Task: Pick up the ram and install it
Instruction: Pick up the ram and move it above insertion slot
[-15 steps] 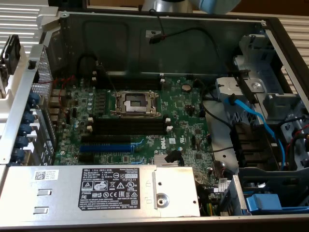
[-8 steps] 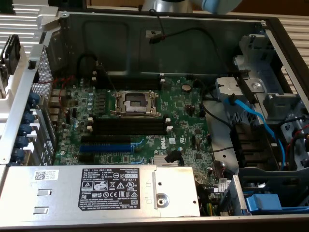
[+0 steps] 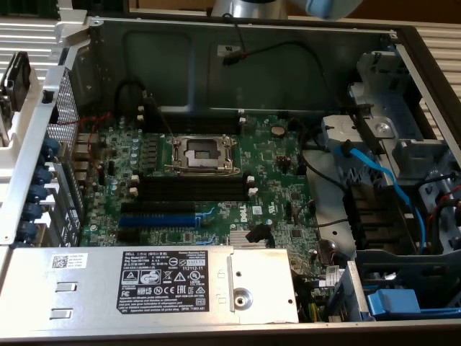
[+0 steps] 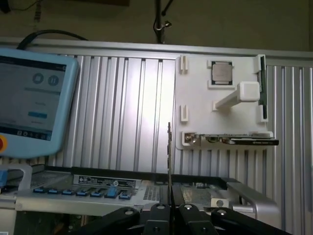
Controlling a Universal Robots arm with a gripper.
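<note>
1. Hand. In the wrist view the hand (image 4: 169,211) is pressed together on the ram (image 4: 169,156). Two dark fingers (image 4: 157,215) pinch the lower end of the stick. The ram is seen edge-on as a thin upright line and is not seated in any slot.

2. Surface. A ribbed aluminium tabletop (image 4: 122,107) carries the work. On it lie a blue-cased control pendant (image 4: 34,88) with a lit screen and a white fixture (image 4: 195,98) holding a square processor chip (image 4: 221,72). The grey rim of the computer case (image 4: 234,196) lies near the fingers.

3. Room. Beyond the tabletop is a dim brown floor (image 4: 234,24), with a dark cable (image 4: 159,19) seen against it.

4. Case interior, with the exterior view read as a clock face.
- Part of the arm (image 3: 245,7) shows at 12 o'clock.
- The green motherboard (image 3: 274,158) sits at centre, with the metal-framed processor socket (image 3: 202,153) on it.
- The black memory slots (image 3: 191,189), with white end clips, lie just beside the socket at its 6 o'clock.
- The blue expansion slot (image 3: 155,220) lies at 7 o'clock of the socket.
- The labelled power supply (image 3: 144,277) covers the case from 6 to 8 o'clock.
- A blue cable (image 3: 374,173) runs across the drive bay at 3 o'clock.
- The ribbed tabletop (image 3: 439,43) shows outside the case at 2 o'clock.
</note>
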